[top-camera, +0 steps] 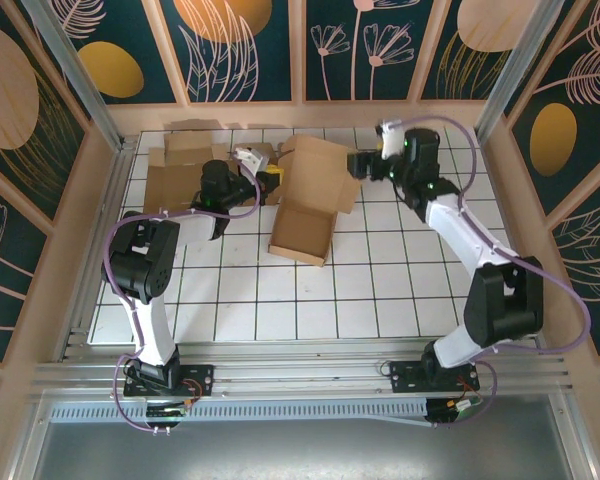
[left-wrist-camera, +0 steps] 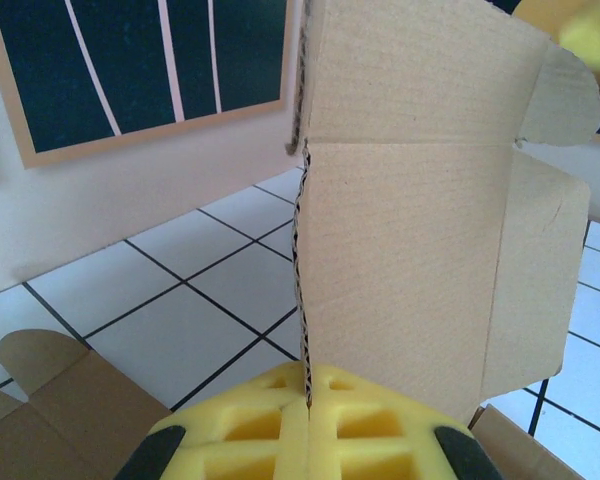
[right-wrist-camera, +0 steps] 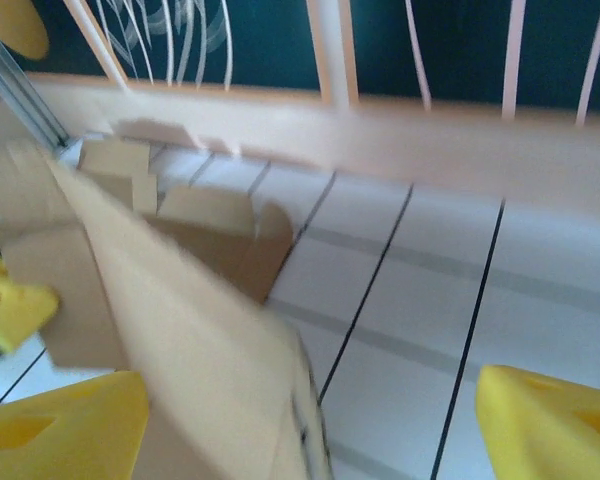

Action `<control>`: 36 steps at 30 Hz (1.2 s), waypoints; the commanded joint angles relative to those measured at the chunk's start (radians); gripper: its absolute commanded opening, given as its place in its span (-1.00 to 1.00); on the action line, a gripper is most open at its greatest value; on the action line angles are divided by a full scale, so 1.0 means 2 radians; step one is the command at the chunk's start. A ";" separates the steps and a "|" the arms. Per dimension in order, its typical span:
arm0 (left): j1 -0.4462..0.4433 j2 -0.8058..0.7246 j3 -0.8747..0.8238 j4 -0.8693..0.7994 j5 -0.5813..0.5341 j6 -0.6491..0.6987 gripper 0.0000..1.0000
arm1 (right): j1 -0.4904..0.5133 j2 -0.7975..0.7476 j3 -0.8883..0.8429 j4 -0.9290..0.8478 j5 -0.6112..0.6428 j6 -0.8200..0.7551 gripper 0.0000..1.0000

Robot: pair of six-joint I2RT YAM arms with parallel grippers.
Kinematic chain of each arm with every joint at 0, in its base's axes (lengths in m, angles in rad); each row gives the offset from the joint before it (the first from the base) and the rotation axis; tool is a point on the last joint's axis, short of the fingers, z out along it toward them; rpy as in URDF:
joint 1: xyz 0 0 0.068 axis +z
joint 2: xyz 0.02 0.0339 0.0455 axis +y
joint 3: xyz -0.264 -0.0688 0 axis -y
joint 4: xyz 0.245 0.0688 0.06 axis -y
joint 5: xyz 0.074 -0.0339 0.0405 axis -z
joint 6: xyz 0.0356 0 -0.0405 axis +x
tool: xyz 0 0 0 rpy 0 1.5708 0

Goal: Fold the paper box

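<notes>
beside the open right claw (top-camera: 358, 165), the paper box (top-camera: 308, 198) stands pinched in the left claw (left-wrist-camera: 307, 405).

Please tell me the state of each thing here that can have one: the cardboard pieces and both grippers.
paper box: half folded, top open, one panel upright.
flat cardboard: unfolded, lying flat on the table.
left gripper: shut on the paper box's panel edge.
right gripper: open, beside the box's flap; contact unclear, the wrist picture is blurred.

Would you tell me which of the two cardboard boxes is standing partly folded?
The centre box, pinched by the left gripper; the back-left box lies flat.
</notes>
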 commanded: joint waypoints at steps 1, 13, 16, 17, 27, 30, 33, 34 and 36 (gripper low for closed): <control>-0.003 -0.015 -0.003 0.041 0.012 0.012 -1.00 | -0.005 -0.020 -0.053 0.044 -0.010 0.094 0.72; -0.003 -0.015 0.005 0.028 0.017 0.009 -1.00 | -0.014 0.059 -0.055 0.140 -0.045 0.091 0.17; -0.003 -0.014 0.012 0.013 0.008 0.009 -1.00 | -0.006 0.072 -0.057 0.150 -0.050 0.093 -0.13; -0.003 -0.014 0.015 0.010 0.005 0.007 -1.00 | -0.004 0.072 -0.061 0.155 -0.049 0.092 -0.21; -0.003 -0.065 0.012 -0.070 -0.047 0.011 -0.34 | 0.008 0.027 -0.093 0.166 -0.014 -0.004 -0.82; -0.003 -0.091 0.022 -0.135 -0.073 0.030 -0.17 | 0.008 0.016 -0.095 0.161 -0.018 -0.046 -0.83; -0.003 -0.089 0.063 -0.233 -0.070 0.073 -0.13 | 0.008 0.019 -0.078 0.134 -0.030 -0.078 -0.84; -0.003 -0.082 0.084 -0.268 -0.065 0.087 -0.13 | 0.008 0.021 -0.074 0.127 -0.035 -0.084 -0.85; -0.003 -0.064 0.125 -0.330 -0.056 0.117 -0.12 | 0.008 0.024 -0.065 0.119 -0.048 -0.092 -0.86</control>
